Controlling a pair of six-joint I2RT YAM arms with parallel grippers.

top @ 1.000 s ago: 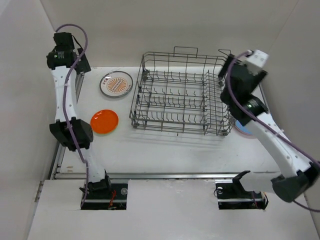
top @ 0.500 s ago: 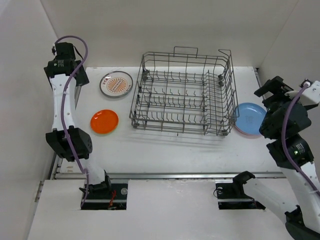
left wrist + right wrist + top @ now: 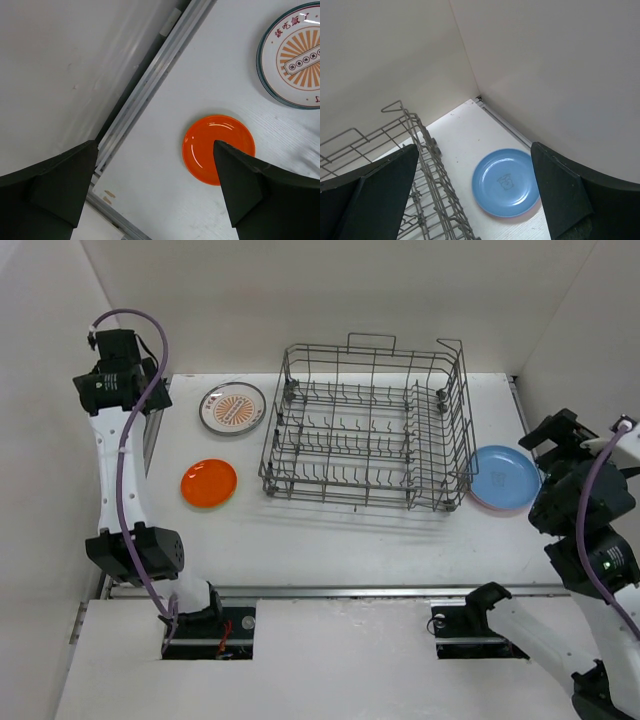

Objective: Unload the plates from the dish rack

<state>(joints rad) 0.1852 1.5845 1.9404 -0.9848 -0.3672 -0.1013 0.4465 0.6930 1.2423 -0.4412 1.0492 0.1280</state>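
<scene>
Fingers [image 3: 570, 190] of the right gripper [image 3: 474, 147]: spread wide, nothing held between. Raised at the right edge of the table [image 3: 330, 540], to the right of the blue plate [image 3: 506, 182] and apart from it. Fingers [image 3: 55, 185] of the left gripper [image 3: 154, 147]: also spread wide, also nothing held, high over the far left corner of the table, close to the side wall [image 3: 50, 440].

Nearest of the plates, on the left: the orange plate [image 3: 209, 482], flat on the table, apart from the left end of the dish rack [image 3: 360, 430]. At about the same depth on the right: the blue plate, also flat, just beside the right end of the rack; touching the wire or not, cannot tell. Under its near side, a pink edge [image 3: 478, 503]. In its middle, a small drawing, too small to read.

Between these two plates: the dish rack, grey wire, long side toward the arms, with rows of upright tines, a raised handle on the far side and a narrower section at the right end.

Farther on the left, beyond the orange plate: a white plate [image 3: 232, 408] with dark rim and orange rays on its face, flat on the table, near the far left corner of the rack but not touching. Red characters in its border, seen from the left wrist.

Along the left edge of the table: a metal rail [image 3: 145, 100].
</scene>
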